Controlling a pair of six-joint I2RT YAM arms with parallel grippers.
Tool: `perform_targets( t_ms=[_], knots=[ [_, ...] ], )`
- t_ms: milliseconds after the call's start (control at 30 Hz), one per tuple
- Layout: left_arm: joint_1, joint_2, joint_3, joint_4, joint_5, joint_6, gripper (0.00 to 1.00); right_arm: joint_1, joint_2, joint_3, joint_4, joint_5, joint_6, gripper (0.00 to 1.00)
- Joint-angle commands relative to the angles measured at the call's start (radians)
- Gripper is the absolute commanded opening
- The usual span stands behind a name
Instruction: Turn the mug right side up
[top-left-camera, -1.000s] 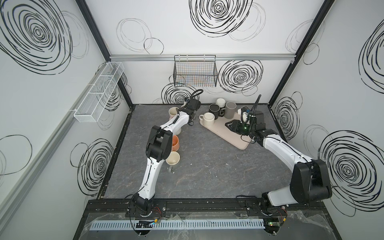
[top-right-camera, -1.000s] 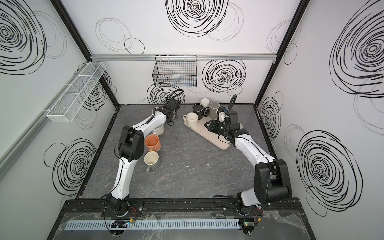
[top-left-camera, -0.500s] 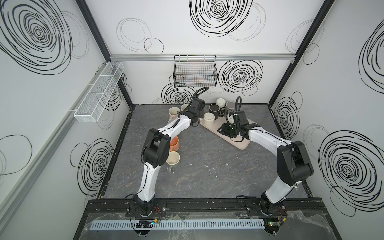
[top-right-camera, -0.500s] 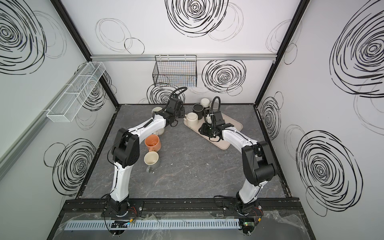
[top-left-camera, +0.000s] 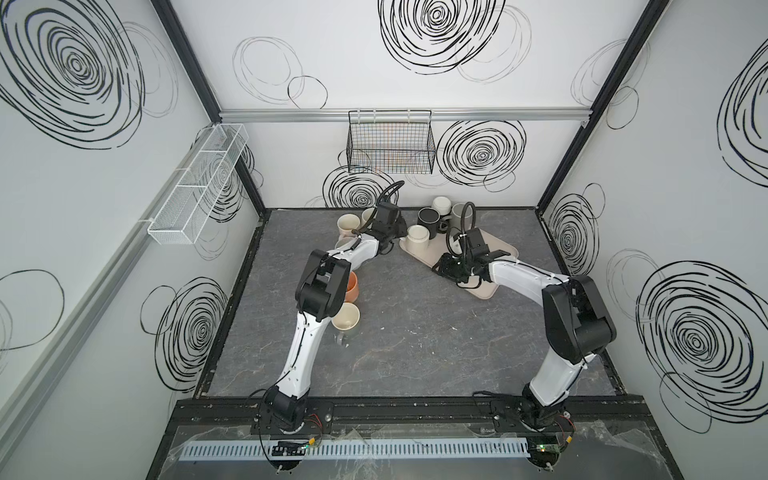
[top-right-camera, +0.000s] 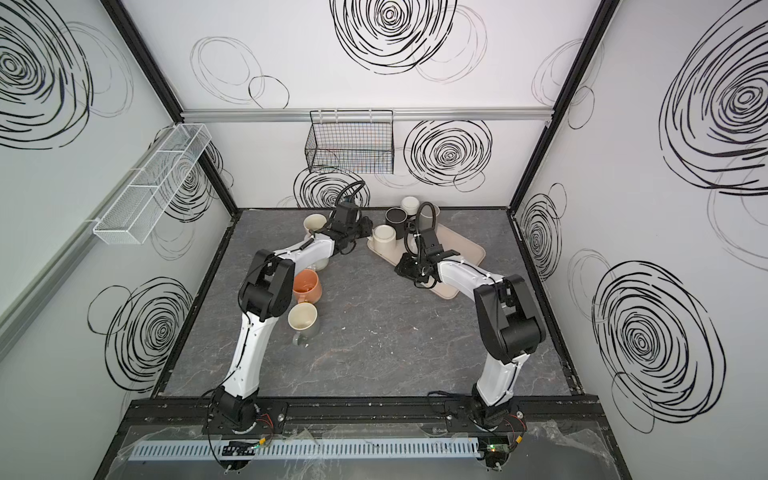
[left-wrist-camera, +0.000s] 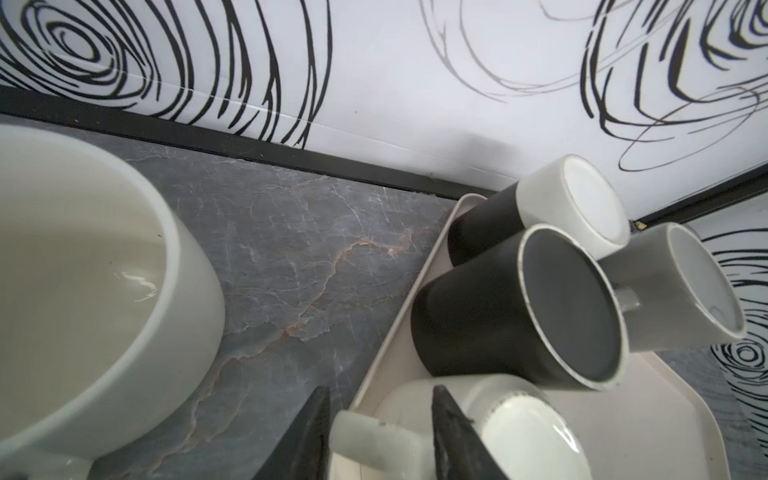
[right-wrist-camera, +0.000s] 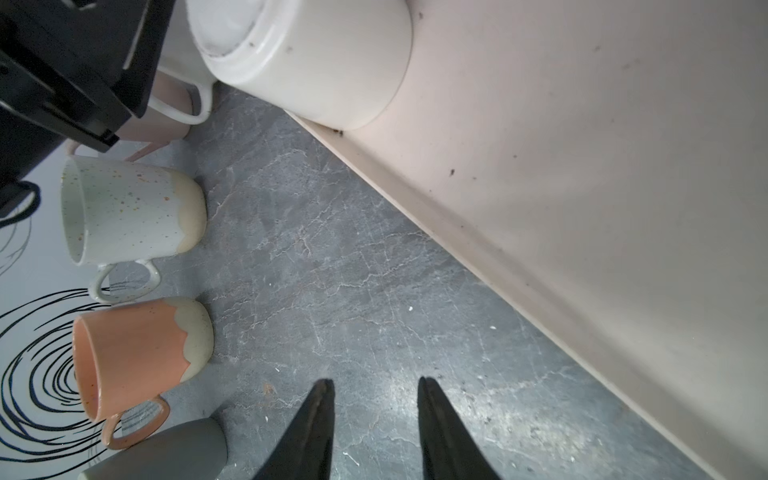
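Observation:
A cream mug (top-left-camera: 417, 239) (top-right-camera: 384, 239) stands upside down at the near left corner of the beige tray (top-left-camera: 498, 253) (top-right-camera: 465, 249). The left wrist view shows its base (left-wrist-camera: 528, 432) facing up and its handle (left-wrist-camera: 374, 436) sticking out over the tray's rim. My left gripper (top-left-camera: 402, 237) (top-right-camera: 368, 237) (left-wrist-camera: 378, 395) is shut on that handle, one finger on each side. My right gripper (top-left-camera: 438, 268) (top-right-camera: 400, 270) (right-wrist-camera: 374, 384) hovers open and empty over the table just off the tray's (right-wrist-camera: 582, 166) front edge, with the mug (right-wrist-camera: 311, 62) beyond it.
A black mug (top-left-camera: 428, 218), a white-and-black mug (top-left-camera: 441, 204) and a grey mug (top-left-camera: 459, 212) stand upside down at the tray's back. Left of the tray stand a cream mug (top-left-camera: 345, 225), an orange mug (top-left-camera: 353, 286) and a grey-cream mug (top-left-camera: 345, 318). A wire basket (top-left-camera: 390, 145) hangs on the back wall.
My right gripper has swung left from the tray's right side to its front left edge. The left gripper has shifted right from the cream mug on the table to the upside-down mug's handle.

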Motion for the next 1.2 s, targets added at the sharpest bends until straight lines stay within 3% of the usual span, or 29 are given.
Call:
perform_targets(
  t_ms=[0, 333, 567, 900, 1167],
  knots=[
    [0.004, 0.048, 0.059, 0.110, 0.062, -0.059, 0.43, -0.011, 0.011, 0.023, 0.007, 0.000, -0.011, 0.38],
    [-0.017, 0.092, 0.084, 0.092, 0.107, -0.128, 0.43, -0.049, 0.035, 0.013, 0.033, -0.056, 0.005, 0.30],
    [-0.065, 0.013, -0.024, 0.093, 0.087, -0.139, 0.43, -0.076, 0.012, -0.024, 0.041, -0.060, 0.014, 0.29],
    [-0.169, -0.162, -0.301, 0.199, 0.065, -0.185, 0.43, -0.136, -0.055, -0.087, 0.018, -0.019, -0.011, 0.32],
    [-0.268, -0.157, -0.286, 0.237, 0.104, -0.212, 0.44, -0.166, -0.071, -0.075, -0.021, 0.012, -0.031, 0.38]
  ],
)
